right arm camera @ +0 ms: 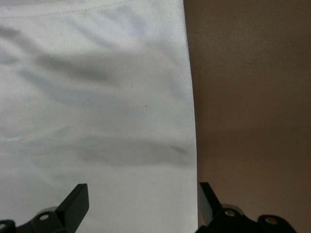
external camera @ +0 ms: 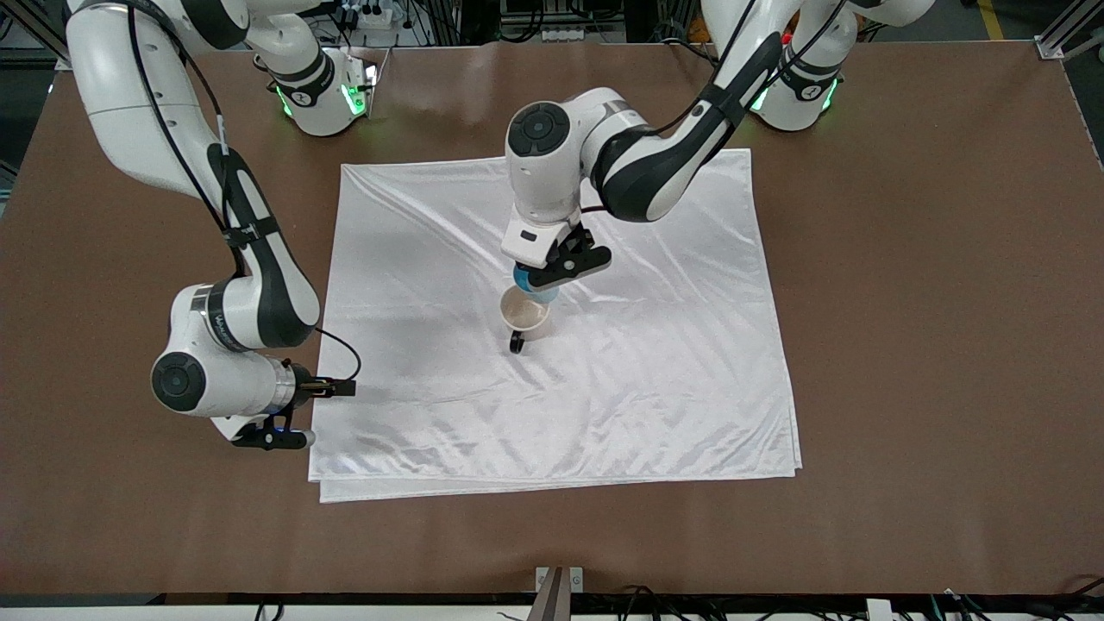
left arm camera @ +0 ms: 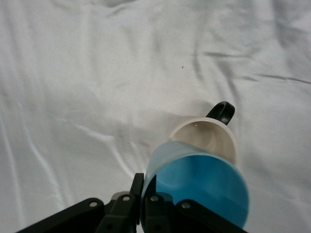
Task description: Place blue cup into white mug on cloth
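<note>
Left gripper point(external camera: 562, 269) is pinching the blue cup point(external camera: 536, 285) by its rim, holding it in the air just over the white mug point(external camera: 524, 312); cup not in the mug yet. Mug stands upright near the middle of the cloth point(external camera: 655, 371), black handle point(external camera: 516, 343) pointing toward the front camera. Right gripper point(external camera: 274, 438) moves over the cloth's edge at the right arm's end of the brown table point(external camera: 931, 345), jaws spread wide, holding nothing.

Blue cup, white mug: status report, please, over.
Left gripper shut on small light-blue handleless cup, over cream-white black-handled mug on shiny white cloth. Right gripper open, moving over cloth edge. Mug mouth partly covered by held cup.
</note>
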### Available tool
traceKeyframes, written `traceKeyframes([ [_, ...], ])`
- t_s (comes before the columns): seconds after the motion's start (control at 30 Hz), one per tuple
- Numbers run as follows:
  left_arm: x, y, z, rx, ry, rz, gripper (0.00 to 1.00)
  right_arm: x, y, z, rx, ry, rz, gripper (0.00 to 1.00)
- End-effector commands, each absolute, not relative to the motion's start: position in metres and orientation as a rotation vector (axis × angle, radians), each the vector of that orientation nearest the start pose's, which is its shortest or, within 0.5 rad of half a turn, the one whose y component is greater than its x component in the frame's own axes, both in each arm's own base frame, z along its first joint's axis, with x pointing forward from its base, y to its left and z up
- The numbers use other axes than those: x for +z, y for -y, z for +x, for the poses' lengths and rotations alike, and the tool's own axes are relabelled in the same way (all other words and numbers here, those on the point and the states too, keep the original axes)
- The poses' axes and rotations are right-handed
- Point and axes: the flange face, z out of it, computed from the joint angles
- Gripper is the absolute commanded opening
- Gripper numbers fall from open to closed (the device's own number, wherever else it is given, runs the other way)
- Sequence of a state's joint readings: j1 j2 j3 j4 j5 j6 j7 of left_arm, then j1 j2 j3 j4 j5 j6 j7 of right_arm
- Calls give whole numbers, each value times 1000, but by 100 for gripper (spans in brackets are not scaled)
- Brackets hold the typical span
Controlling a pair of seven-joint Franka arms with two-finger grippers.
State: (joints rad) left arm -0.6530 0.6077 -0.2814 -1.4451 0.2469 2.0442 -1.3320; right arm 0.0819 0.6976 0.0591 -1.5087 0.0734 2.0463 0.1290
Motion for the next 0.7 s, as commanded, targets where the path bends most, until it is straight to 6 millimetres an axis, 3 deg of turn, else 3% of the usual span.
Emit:
traceKeyframes([
  [0.0,344,556,481,-150,581,-3095,0,267,-89,659,250,-7,-3066,100],
  [0.3,327,566,482,-178,575,-3132,0,292,-86,631,238,5,-3074,100],
  [0.67,316,570,476,-161,574,-3123,0,343,-77,586,164,64,-3086,100],
])
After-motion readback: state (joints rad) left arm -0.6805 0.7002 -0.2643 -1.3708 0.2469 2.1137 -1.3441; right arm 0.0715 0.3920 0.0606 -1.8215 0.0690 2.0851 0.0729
